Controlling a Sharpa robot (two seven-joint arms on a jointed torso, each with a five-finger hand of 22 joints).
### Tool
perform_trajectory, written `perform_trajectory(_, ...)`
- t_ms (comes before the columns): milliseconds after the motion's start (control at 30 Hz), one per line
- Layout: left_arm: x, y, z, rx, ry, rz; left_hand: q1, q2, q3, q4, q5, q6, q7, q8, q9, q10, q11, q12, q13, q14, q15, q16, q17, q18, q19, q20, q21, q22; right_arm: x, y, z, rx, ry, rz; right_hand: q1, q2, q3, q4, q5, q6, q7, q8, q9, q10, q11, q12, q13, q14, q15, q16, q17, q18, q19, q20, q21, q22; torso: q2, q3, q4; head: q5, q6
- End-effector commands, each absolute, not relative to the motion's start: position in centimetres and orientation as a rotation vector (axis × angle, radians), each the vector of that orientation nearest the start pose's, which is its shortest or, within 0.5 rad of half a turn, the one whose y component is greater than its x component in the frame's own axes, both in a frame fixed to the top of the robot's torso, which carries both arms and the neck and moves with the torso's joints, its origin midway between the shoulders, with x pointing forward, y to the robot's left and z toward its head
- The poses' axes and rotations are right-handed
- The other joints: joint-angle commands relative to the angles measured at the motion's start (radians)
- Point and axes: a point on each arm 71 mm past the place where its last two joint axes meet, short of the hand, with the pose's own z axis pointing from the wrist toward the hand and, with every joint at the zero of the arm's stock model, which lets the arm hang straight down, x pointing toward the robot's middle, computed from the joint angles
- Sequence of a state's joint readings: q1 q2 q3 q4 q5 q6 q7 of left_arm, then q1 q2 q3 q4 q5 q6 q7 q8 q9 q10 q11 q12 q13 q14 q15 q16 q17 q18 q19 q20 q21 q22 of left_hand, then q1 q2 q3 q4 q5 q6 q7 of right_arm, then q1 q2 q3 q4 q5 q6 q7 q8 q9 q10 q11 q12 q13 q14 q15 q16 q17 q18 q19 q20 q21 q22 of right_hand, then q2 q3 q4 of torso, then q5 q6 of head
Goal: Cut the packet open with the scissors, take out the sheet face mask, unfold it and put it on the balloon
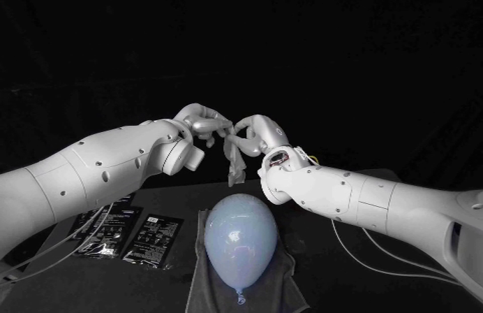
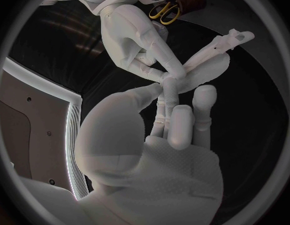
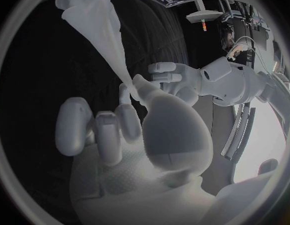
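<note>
- we are observing both hands raised above the table (image 1: pixel 337 295), meeting fingertip to fingertip over the far end of the balloon (image 1: pixel 241 235).
- the left hand (image 1: pixel 202 126) is pinching the sheet mask (image 1: pixel 237 161) between thumb and a finger; its other fingers are lying extended and a little apart, as its wrist view (image 2: pixel 166 135) is showing.
- the right hand (image 1: pixel 259 135) is likewise nipping the mask between thumb and a fingertip, the remaining fingers loosely curled beside it (image 3: pixel 147 135).
- in the left wrist view the right hand (image 2: pixel 135 40) is reaching in to the same pinch point; in the right wrist view the left hand (image 3: pixel 174 77) is sitting just beside the right thumb.
- the mask is hanging from the two hands as a narrow, crumpled pale strip, in the air, above the balloon and apart from it (image 2: pixel 210 67) (image 3: pixel 95 20).
- the balloon, pale blue, is lying lengthwise on a dark cloth (image 1: pixel 287 285), knot toward the robot.
- the dark packets (image 1: pixel 153 239) are lying flat on the table on the left arm's side of the balloon.
- gold-handled scissors (image 2: pixel 164 12) are showing beyond the right arm.
</note>
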State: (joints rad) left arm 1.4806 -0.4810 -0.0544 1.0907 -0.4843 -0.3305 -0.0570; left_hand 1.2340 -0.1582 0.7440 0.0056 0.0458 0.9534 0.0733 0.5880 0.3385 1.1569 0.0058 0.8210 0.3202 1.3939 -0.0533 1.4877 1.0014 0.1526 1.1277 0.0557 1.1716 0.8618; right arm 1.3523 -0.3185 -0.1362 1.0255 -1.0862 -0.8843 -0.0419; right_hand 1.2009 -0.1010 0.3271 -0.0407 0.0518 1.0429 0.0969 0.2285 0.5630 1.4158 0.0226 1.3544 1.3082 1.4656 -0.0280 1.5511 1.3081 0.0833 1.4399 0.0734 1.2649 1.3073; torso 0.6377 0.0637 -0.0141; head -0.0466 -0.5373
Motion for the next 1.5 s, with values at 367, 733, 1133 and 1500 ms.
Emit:
perform_trajectory(367,59.3,14.1,-6.4,-0.666,1.578,-1.081,0.0,0.009,-0.001,0.004,0.004,0.008,-0.002,0.004,0.064,0.006,-0.006,0.006,0.001,0.008,-0.002,0.006,-0.001,-0.011,0.009,0.0,0.003,0.001,56.6,-8.7,-11.6,0.247,1.05,0.754,0.053,0.075,0.084,0.0,-0.002,0.015,-0.029,0.042,0.016,0.037,-0.027,0.029,0.082,0.1,-0.034,0.014,0.246,-0.027,0.03,-0.025,0.048,0.183,0.0,0.0002,-0.0012,-0.001,-0.002)
perform_trajectory(733,59.3,14.3,-6.3,-0.672,1.557,-1.098,-0.002,0.005,0.003,0.008,0.004,-0.005,0.001,-0.003,0.061,-0.015,-0.003,-0.005,-0.005,0.008,-0.002,0.005,-0.005,-0.009,0.002,-0.001,-0.006,-0.012,56.5,-9.2,-11.7,0.251,1.061,0.781,0.058,0.108,0.311,-0.017,-0.004,-0.038,-0.001,0.079,0.047,0.027,-0.006,0.007,0.069,0.096,-0.018,0.01,0.236,-0.025,0.024,-0.016,0.032,0.182,-0.001,0.0006,-0.0014,-0.003,-0.002)
perform_trajectory(1133,58.9,14.8,-5.9,-0.622,1.523,-1.164,-0.05,-0.084,-0.137,0.078,0.003,-0.099,0.069,-0.105,0.004,-0.14,0.063,-0.071,-0.043,-0.202,0.059,-0.113,-0.412,0.025,-0.189,0.045,-0.205,-0.253,56.4,-10.4,-11.9,0.301,1.079,0.798,0.016,0.077,0.407,-0.024,-0.003,-0.041,-0.001,0.109,0.066,0.035,-0.006,0.016,0.079,0.101,-0.017,0.016,0.251,-0.029,0.03,-0.012,0.051,0.19,0.0,0.0008,-0.001,-0.005,-0.001)
perform_trajectory(1500,58.5,17.1,-7.1,-0.607,1.509,-1.141,0.025,-0.094,-0.28,0.12,0.003,-0.115,0.103,-0.154,-0.04,-0.208,0.102,-0.17,-0.111,-0.421,0.105,-0.379,-0.672,0.029,-0.253,0.108,-0.444,-0.399,56.1,-11.2,-11.9,0.39,1.084,0.837,0.014,0.075,0.415,-0.027,-0.003,-0.04,-0.003,0.114,0.069,0.038,-0.007,0.019,0.082,0.103,-0.018,0.017,0.255,-0.03,0.033,-0.013,0.058,0.192,0.0,0.0004,-0.001,-0.001,-0.003)
